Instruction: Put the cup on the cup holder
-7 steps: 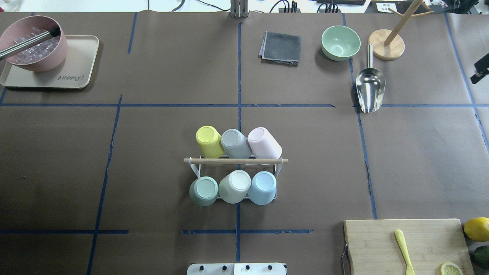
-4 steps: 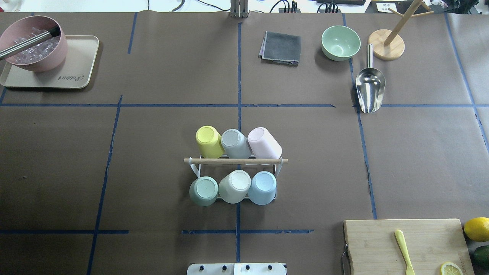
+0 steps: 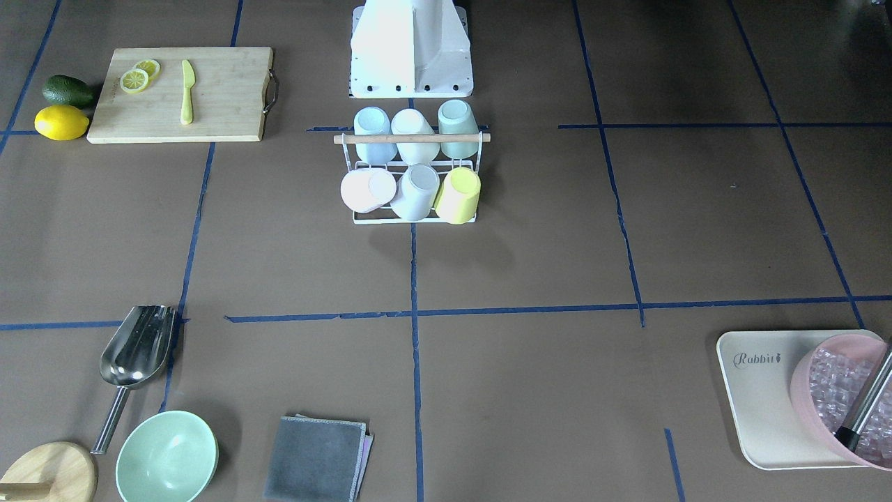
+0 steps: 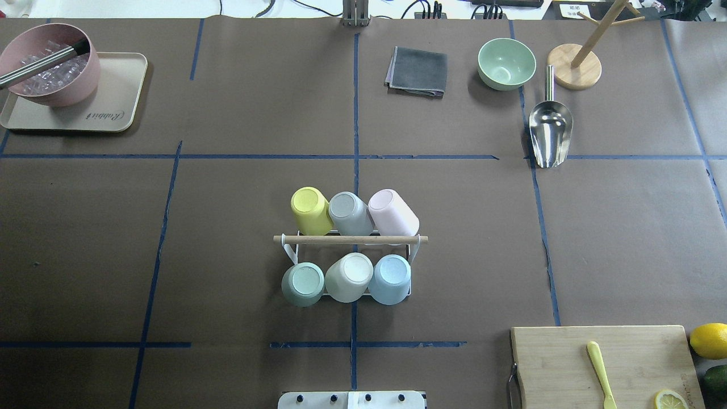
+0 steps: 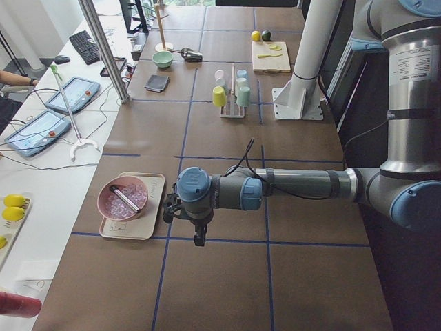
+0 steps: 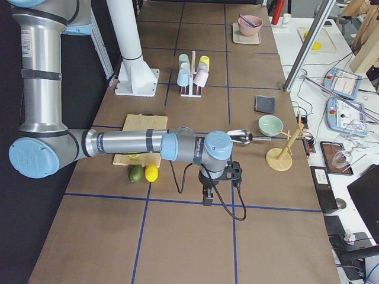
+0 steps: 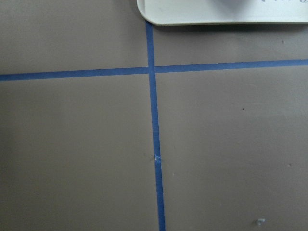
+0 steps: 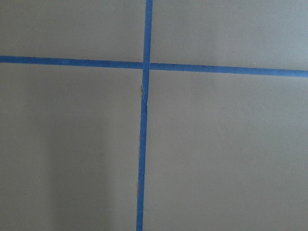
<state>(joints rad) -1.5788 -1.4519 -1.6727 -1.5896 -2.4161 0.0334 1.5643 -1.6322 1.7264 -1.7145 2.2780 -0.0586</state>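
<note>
Overhead exterior view: just beyond the robot's base plate (image 4: pixel 352 399), the cup holder (image 4: pixel 350 240) stands at the middle of the brown surface (image 4: pixel 238 227). Its wooden rod and long axis run side to side across the robot's front.

Six cups sit on it mouth down and base up, three to a row. The near row, made up of the green cup (image 4: pixel 303 284), cream cup (image 4: pixel 349 276) and blue cup (image 4: pixel 391 278), tips toward the robot. The far row, made up of the yellow cup (image 4: pixel 310 211), grey cup (image 4: pixel 350 213) and pink cup (image 4: pixel 393 213), tips away from it.

A cutting board (image 4: pixel 568 363) lies at the robot's near right. Farther out are a metal scoop (image 4: pixel 550 133), a green bowl (image 4: pixel 506 63) and a grey cloth (image 4: pixel 417 71). At the far left, a pink bowl (image 4: pixel 51 85) sits on a tray (image 4: pixel 113 108).

Both arms reach out low, well apart from the holder. The left tool (image 5: pixel 200 238) hangs over bare surface just beside the tray. The right tool (image 6: pixel 207 198) hangs over a blue tape line near a lemon (image 6: pixel 151 173). Each tool shows only in a side view, so whether its fingers are apart or together cannot be told.
</note>
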